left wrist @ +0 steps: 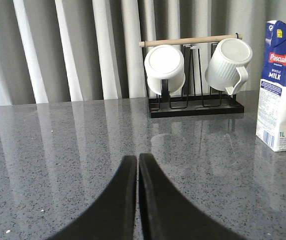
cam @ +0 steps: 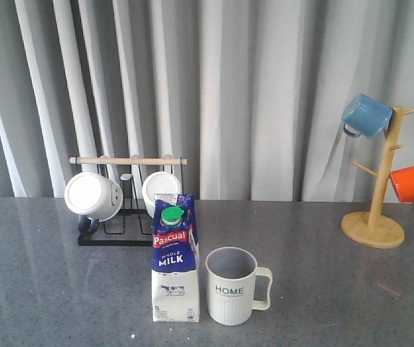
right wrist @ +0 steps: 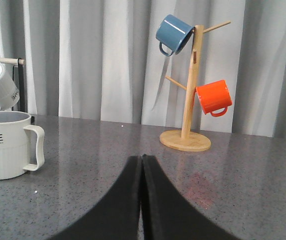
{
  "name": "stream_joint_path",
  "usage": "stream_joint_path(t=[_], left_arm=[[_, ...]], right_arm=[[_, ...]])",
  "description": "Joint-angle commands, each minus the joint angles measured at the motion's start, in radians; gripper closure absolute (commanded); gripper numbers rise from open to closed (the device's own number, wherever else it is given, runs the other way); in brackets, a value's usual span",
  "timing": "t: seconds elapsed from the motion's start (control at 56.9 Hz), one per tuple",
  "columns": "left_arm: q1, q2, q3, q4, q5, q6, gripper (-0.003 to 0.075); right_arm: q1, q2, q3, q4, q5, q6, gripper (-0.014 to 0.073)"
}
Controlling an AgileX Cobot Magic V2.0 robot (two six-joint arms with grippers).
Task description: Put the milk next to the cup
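The milk carton, white and dark blue with a green cap, stands upright on the grey table just left of the white "HOME" cup, a small gap between them. The carton also shows in the left wrist view and the cup in the right wrist view. My left gripper is shut and empty, low over bare table well away from the carton. My right gripper is shut and empty, apart from the cup. Neither gripper shows in the front view.
A black wire rack with a wooden bar holds two white mugs behind the carton. A wooden mug tree at the back right carries a blue mug and an orange mug. Grey curtains hang behind the table.
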Motion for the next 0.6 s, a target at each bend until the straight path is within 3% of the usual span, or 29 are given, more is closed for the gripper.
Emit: stream_joint_path(t=[0.0,0.58], left_arm=[[-0.003,-0.012,-0.021,-0.003,-0.069,-0.012,0.0726],[-0.003,-0.012,-0.021,-0.003,-0.069,-0.012,0.0726]], right_arm=[[-0.005,-0.026,0.010,-0.060,0.000,0.043,0.0602],[-0.007,-0.073,0.010,-0.092,0.101,0.081,0.0602]])
